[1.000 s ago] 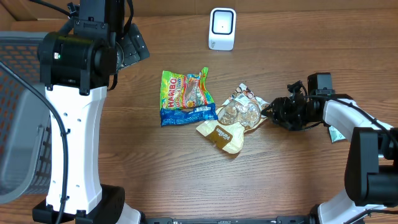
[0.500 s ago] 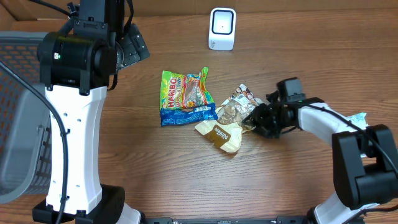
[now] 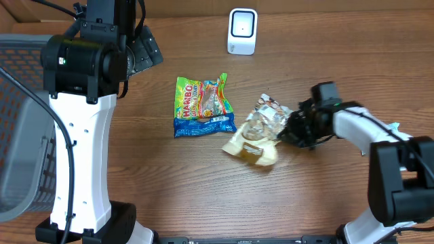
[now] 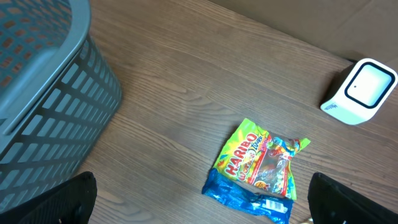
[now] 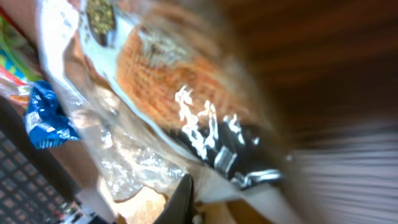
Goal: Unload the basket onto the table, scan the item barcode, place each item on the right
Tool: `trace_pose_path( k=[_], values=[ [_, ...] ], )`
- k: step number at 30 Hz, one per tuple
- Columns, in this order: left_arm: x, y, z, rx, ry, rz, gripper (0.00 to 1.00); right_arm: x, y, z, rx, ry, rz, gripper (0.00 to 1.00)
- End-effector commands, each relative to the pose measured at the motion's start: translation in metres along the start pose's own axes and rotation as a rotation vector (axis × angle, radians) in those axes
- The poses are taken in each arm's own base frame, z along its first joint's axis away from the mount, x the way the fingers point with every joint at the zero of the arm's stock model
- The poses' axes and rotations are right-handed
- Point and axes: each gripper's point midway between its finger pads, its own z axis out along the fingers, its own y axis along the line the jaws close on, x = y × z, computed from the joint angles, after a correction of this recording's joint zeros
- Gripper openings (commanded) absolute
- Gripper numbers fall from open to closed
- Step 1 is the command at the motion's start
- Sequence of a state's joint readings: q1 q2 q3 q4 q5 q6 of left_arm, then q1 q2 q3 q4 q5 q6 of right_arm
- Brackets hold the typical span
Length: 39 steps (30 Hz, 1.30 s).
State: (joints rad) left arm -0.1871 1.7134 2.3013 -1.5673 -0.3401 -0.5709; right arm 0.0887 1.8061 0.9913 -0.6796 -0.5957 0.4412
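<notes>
A crinkled clear-and-tan snack bag [image 3: 260, 133] lies mid-table, and my right gripper [image 3: 289, 130] is shut on its right edge. In the right wrist view the bag [image 5: 186, 118] fills the blurred frame, with its white edge pinched at the gripper [image 5: 193, 208]. A white barcode scanner [image 3: 242, 31] stands upright at the back of the table. The left gripper [image 4: 202, 202] hangs high and open, its dark fingertips [image 4: 74, 199] wide apart, above a Haribo bag [image 4: 264, 168]. That bag's barcode faces up on its blue end.
The Haribo bag [image 3: 202, 105] lies just left of the snack bag. A grey slatted basket [image 3: 20, 135] stands at the table's left edge, also seen as the basket [image 4: 43, 93] in the left wrist view. The left arm's white column rises at the front left.
The right gripper moved left to the snack bag, shut on its right edge and dragged it slightly right, rumpling it. The left arm has not moved.
</notes>
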Motion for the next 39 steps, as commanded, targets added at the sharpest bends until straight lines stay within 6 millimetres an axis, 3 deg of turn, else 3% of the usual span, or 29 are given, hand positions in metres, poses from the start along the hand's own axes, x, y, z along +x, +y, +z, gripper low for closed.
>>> trace_pose_path(
  k=[1,4,5,7,9,14,18,24,32,36,39],
  values=[
    [-0.004,0.001,-0.004,0.008,-0.015,-0.022,1.0,-0.032,0.001,-0.026,0.017,-0.081,-0.33,0.04],
    [-0.004,0.001,-0.004,0.008,-0.015,-0.021,1.0,-0.053,-0.01,-0.039,0.077,-0.149,-0.436,0.04],
    [-0.004,0.001,-0.004,0.008,-0.015,-0.022,1.0,-0.057,-0.011,-0.042,0.085,-0.163,-0.459,0.1],
    [-0.004,0.001,-0.004,0.008,-0.015,-0.022,1.0,-0.063,-0.012,-0.048,0.089,-0.177,-0.476,0.4],
    [-0.004,0.001,-0.004,0.008,-0.015,-0.021,1.0,-0.064,-0.011,-0.051,0.085,-0.178,-0.467,0.56],
    [-0.004,0.001,-0.004,0.008,-0.015,-0.022,1.0,-0.061,-0.007,-0.053,0.047,-0.164,-0.35,0.73],
    [-0.004,0.001,-0.004,0.008,-0.015,-0.022,1.0,-0.054,-0.01,-0.046,0.034,-0.152,-0.135,0.76],
    [-0.004,0.001,-0.004,0.008,-0.015,-0.021,1.0,-0.039,-0.011,-0.021,0.025,-0.129,0.021,0.75],
    [-0.004,0.001,-0.004,0.008,-0.015,-0.022,1.0,-0.046,-0.013,-0.008,0.093,-0.205,0.025,0.76],
    [-0.004,0.001,-0.004,0.008,-0.015,-0.022,1.0,-0.055,-0.002,-0.006,0.076,-0.246,-0.014,0.75],
    [-0.004,0.001,-0.004,0.008,-0.015,-0.021,1.0,-0.06,-0.007,-0.006,0.119,-0.286,0.03,0.72]
  ],
)
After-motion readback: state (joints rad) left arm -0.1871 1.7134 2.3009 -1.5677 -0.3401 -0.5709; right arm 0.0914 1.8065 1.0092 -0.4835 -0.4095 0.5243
